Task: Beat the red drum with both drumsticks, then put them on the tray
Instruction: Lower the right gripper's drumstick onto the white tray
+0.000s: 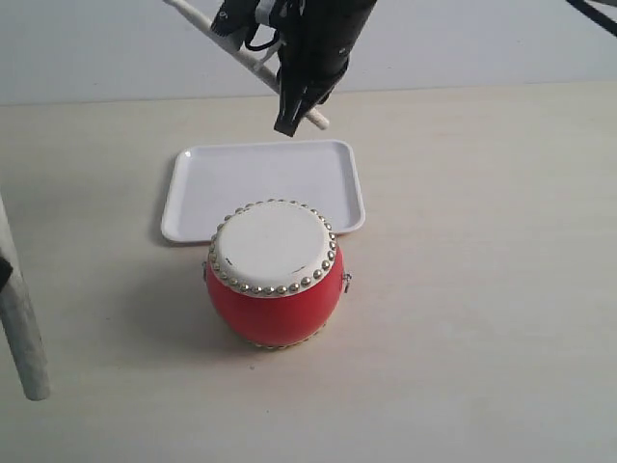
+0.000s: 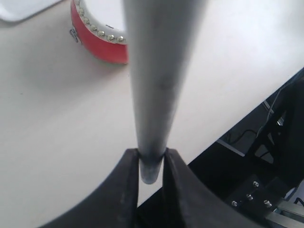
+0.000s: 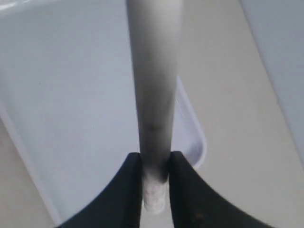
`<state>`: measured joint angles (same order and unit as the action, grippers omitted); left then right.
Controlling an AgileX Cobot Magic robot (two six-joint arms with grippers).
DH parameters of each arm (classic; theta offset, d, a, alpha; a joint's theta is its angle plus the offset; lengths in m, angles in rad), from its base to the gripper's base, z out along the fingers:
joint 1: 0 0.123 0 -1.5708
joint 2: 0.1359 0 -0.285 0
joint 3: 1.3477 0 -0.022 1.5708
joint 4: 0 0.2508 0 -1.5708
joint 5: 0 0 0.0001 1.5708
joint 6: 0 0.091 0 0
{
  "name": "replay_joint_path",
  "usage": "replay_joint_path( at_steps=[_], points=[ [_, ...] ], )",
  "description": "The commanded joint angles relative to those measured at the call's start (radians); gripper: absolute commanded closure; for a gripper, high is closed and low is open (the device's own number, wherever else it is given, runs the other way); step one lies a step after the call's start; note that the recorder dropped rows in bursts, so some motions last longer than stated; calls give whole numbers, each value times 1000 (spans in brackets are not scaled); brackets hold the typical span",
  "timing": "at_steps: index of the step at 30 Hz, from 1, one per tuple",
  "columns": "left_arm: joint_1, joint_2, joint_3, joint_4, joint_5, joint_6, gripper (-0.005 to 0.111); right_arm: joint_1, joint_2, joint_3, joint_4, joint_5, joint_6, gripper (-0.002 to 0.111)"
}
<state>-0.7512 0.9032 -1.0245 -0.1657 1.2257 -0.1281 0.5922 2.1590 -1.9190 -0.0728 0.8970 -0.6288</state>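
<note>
Black fingers of the left gripper are pressing tight on both sides of the butt end of the first slim pale wooden drumstick. It is standing steeply tilted over the pale beige tabletop at the exterior view's left edge, well apart from the small glossy red barrel drum.

Black fingers of the right gripper are clamping the second slim pale wooden drumstick just above its end. This gripper is hanging over the far rim of the flat white plastic rectangular tray, with the stick slanting up and away to the left.

The red drum, cream skin uppermost and ringed with silver studs, is standing upright just in front of the tray's near rim; contact between them cannot be told.
</note>
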Motion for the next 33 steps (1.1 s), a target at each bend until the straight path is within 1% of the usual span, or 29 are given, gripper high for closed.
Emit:
replay_joint_path(
  at_steps=[1,6,10,11,13,16,23,33],
  points=[
    [-6,-36,2,9,-5,-5,107,2,62,-6,11,-30,-46,108],
    [-6,-44,2,4,-5,-5,107,2,111,-6,-7,-82,-46,108],
    [-6,-44,2,4,-5,19,107,2,142,-6,-77,-123,-42,108],
    [-6,-44,2,4,-5,19,107,2,154,-6,-136,-121,-22,108],
    [-6,-44,2,4,-5,19,107,2,175,-6,-169,-127,13,108],
    [-6,-44,2,4,-5,19,107,2,215,-6,-181,-141,56,108],
    [-6,-44,2,4,-5,19,107,2,248,-6,-197,-166,80,108],
    [-6,-44,2,4,-5,19,107,2,252,-6,-242,-181,108,88]
  ],
)
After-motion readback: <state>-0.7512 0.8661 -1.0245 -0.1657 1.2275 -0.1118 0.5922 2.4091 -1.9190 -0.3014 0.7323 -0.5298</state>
